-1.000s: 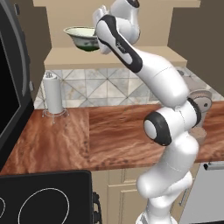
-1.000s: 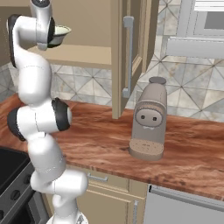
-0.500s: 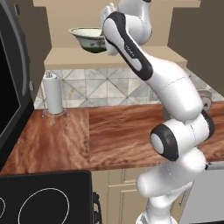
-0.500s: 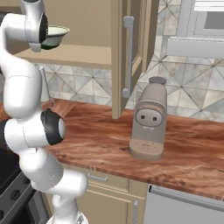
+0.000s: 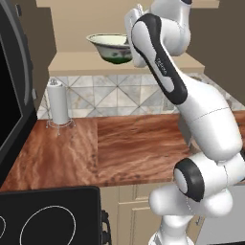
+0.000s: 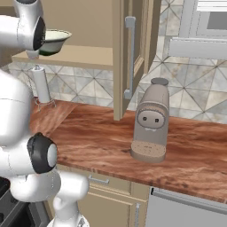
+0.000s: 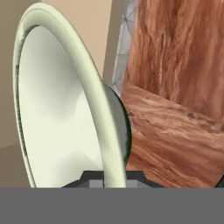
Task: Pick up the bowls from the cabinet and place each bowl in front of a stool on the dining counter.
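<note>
One bowl [image 5: 111, 47], pale inside and dark green outside, hangs in the air just in front of the open cabinet's shelf [image 5: 81, 63]. My gripper [image 7: 113, 178] is shut on its rim. The hand view shows the pale rim [image 7: 94, 109] running up from between the dark fingertips [image 7: 89, 177]. From the right base view the same bowl [image 6: 54, 41] sits beside my wrist, above the shelf [image 6: 84, 55]. My forearm hides the fingers in both base views. The stools and the dining counter are out of view.
A paper towel holder [image 5: 59, 103] stands on the wood-grain worktop [image 5: 124, 148] under the cabinet. A tan coffee machine [image 6: 151, 122] is to the right, past the open cabinet door [image 6: 131, 53]. A black stove [image 5: 48, 215] lies at the lower left.
The bowl has come a little out from the shelf, rightward and slightly lower in the left base view. The arm has swung closer to the cameras. The base has stayed put.
</note>
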Tool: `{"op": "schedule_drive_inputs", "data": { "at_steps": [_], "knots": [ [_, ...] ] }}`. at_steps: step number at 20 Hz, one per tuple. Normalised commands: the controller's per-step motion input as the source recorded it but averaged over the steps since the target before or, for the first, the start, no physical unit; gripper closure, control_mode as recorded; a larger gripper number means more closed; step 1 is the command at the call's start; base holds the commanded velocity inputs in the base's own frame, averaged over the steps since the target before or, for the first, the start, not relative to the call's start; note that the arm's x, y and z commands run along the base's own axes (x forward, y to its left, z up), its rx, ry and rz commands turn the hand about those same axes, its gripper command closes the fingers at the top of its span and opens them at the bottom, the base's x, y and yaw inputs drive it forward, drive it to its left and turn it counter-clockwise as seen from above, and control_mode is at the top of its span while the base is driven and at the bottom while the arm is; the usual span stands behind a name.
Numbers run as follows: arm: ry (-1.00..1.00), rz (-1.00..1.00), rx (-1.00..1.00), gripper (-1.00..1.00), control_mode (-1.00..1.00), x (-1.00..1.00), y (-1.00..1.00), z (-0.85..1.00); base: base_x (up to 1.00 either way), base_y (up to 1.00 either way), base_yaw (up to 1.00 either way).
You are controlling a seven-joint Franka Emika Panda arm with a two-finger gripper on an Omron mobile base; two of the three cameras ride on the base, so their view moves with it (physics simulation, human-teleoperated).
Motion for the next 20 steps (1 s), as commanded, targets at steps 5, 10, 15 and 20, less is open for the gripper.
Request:
{"op": "schedule_drive_inputs", "data": {
  "at_steps": [5, 10, 15, 20],
  "knots": [
    [0.0, 0.0, -0.01, 1.0, -1.0, -0.98, -0.27, -0.04, 0.0, 0.0, 0.0],
    [0.0, 0.0, -0.01, 1.0, -1.0, -0.98, -0.23, -0.18, 0.0, 0.0, 0.0],
    [0.0, 0.0, 0.0, 1.0, -1.0, -0.95, -0.3, -0.2, 0.0, 0.0, 0.0],
    [0.0, -0.01, -0.01, 1.0, -1.0, -0.94, -0.13, -0.1, 0.0, 0.0, 0.0]
  ]
}}
